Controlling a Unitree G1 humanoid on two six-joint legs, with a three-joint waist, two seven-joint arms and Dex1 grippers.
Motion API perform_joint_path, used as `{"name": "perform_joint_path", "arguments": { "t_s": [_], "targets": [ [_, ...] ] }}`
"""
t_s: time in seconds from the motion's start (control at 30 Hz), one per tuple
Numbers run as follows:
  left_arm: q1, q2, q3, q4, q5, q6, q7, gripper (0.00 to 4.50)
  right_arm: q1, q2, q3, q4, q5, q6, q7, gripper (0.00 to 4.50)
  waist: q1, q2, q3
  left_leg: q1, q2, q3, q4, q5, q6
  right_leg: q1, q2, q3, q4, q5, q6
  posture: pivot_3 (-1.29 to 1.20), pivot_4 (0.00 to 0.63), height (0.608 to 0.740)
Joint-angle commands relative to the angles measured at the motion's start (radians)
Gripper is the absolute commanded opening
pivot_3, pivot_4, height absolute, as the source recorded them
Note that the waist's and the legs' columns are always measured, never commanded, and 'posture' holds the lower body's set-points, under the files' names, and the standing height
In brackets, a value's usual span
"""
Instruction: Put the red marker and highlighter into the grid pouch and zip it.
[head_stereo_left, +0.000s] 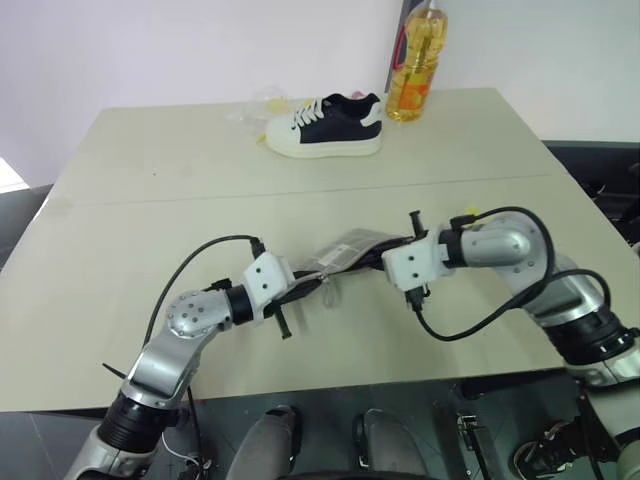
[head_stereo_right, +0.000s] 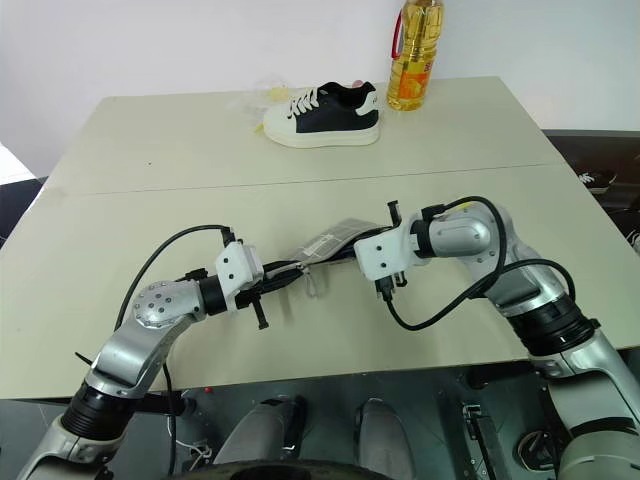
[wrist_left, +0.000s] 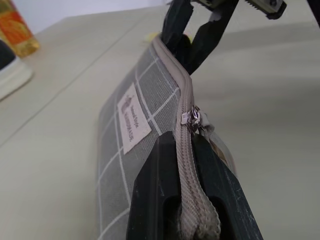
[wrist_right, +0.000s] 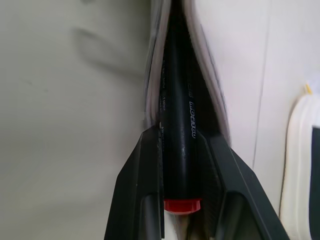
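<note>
Over the near half of the pale surface (head_stereo_left: 130, 200) both arms reach inward from either side, meeting at the grid pouch (head_stereo_left: 345, 250), which is held up between them, off the surface. The left gripper (wrist_left: 192, 180) points roughly level toward the right; its fingers (wrist_left: 155, 185) are pressed together on the pouch's zipper edge, with the metal zipper slider (wrist_left: 192, 117) just past the fingertips. The right gripper (wrist_right: 182, 170) comes in from the opposite end, angled downward toward the left, wrist bent sharply. Its fingers (wrist_right: 145, 180) are clamped on the red marker (wrist_right: 180, 145), a dark barrel with a red end sitting back between the fingers. The marker's far end runs into the open mouth of the pouch, whose fabric lips lie along both sides of the barrel. In the left wrist view the right fingers stand at the pouch's far end, touching its edge, with a bit of yellow beside them that I cannot identify.

Well apart, at the far side of the surface, sit a white and black sneaker (head_stereo_left: 325, 125), a bottle of yellow oil (head_stereo_left: 417, 65) just beside it, and some crumpled clear plastic (head_stereo_left: 250, 110). Nothing lies between them and the arms.
</note>
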Motion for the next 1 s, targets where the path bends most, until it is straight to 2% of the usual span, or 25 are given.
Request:
{"name": "perform_joint_path", "arguments": {
  "t_s": [0.03,0.1,0.17,0.23,0.33,0.43,0.47,0.53,0.67,0.8,1.0],
  "targets": [
    [-0.023,-0.007,-0.001,-0.017,0.002,-0.031,-0.004,0.0,-0.023,0.007,-0.019,-0.038,0.006,0.002,0.001,0.38,0.002,0.0,0.0,0.0,0.0,0.0,0.0,0.0,0.0,0.0,0.0,0.0,0.0,0.0,0.0,0.0,0.15,0.738],
    [-0.022,-0.012,0.004,-0.011,0.004,-0.032,0.004,0.0,-0.021,-0.001,-0.04,-0.037,0.024,0.027,0.011,1.42,0.001,0.0,0.0,0.0,0.0,0.0,0.0,0.0,0.0,0.0,0.0,0.0,0.0,0.0,0.0,0.0,0.15,0.738],
    [-0.017,-0.018,0.007,-0.007,0.006,-0.031,0.014,0.0,-0.018,0.0,-0.08,-0.044,0.07,0.07,0.012,2.24,0.001,0.0,0.0,0.0,0.0,0.0,0.0,0.0,0.0,0.001,0.0,0.0,0.0,0.0,0.0,0.0,0.15,0.738],
    [-0.012,-0.03,0.012,-0.003,0.008,-0.032,0.029,0.0,-0.011,0.012,-0.14,-0.061,0.156,0.169,0.015,3.32,0.001,0.0,0.0,0.0,0.0,0.0,0.0,0.0,0.0,0.0,0.0,0.0,0.0,0.0,0.0,0.0,0.15,0.738],
    [-0.006,-0.053,0.016,0.011,0.015,-0.03,0.061,0.0,0.017,-0.001,-0.23,-0.097,0.294,0.323,0.044,3.32,0.002,0.0,0.0,0.0,0.0,-0.001,0.0,0.0,0.0,0.001,0.0,0.0,0.0,0.0,0.0,0.0,0.15,0.738],
    [0.004,-0.099,0.014,0.046,0.047,-0.055,0.132,0.0,0.025,0.037,-0.448,-0.018,0.534,0.622,-0.007,3.32,0.003,0.0,0.0,0.0,0.0,-0.001,0.0,0.0,0.0,0.001,-0.001,0.0,0.0,0.0,0.0,0.0,0.15,0.738],
    [0.007,-0.116,0.011,0.056,0.056,-0.062,0.153,0.0,0.022,0.046,-0.498,0.037,0.557,0.675,-0.047,3.32,0.004,-0.001,0.0,0.0,0.0,-0.001,0.001,0.0,0.0,0.001,-0.001,0.0,0.0,0.0,0.0,0.0,0.15,0.738],
    [0.007,-0.143,0.004,0.07,0.076,-0.072,0.185,0.0,0.018,0.043,-0.523,0.162,0.506,0.681,-0.144,3.32,0.006,-0.002,-0.001,0.001,-0.001,-0.001,0.002,0.0,0.0,0.003,-0.001,0.0,0.0,0.0,0.0,0.0,0.15,0.738],
    [-0.001,-0.191,-0.018,0.092,0.111,-0.083,0.23,0.0,-0.014,0.075,-0.535,0.35,0.424,0.741,-0.371,4.44,-0.001,-0.001,-0.001,0.001,-0.001,0.0,0.002,0.0,0.0,0.002,-0.001,0.0,0.0,0.0,-0.001,0.0,0.15,0.738],
    [-0.023,-0.233,-0.038,0.116,0.144,-0.092,0.26,0.0,-0.06,0.148,-0.558,0.511,0.365,0.774,-0.608,4.44,-0.002,0.0,-0.001,0.001,0.0,0.002,0.001,0.0,0.0,0.0,0.0,0.001,0.001,0.0,0.0,0.0,0.15,0.738],
    [-0.04,-0.241,-0.042,0.125,0.156,-0.096,0.261,0.0,-0.098,0.197,-0.572,0.63,0.385,0.869,-0.698,4.44,0.001,0.001,-0.001,0.001,0.0,0.002,0.001,0.001,0.0,0.001,0.0,0.001,0.002,0.0,0.0,0.0,0.15,0.738]
  ]
}}
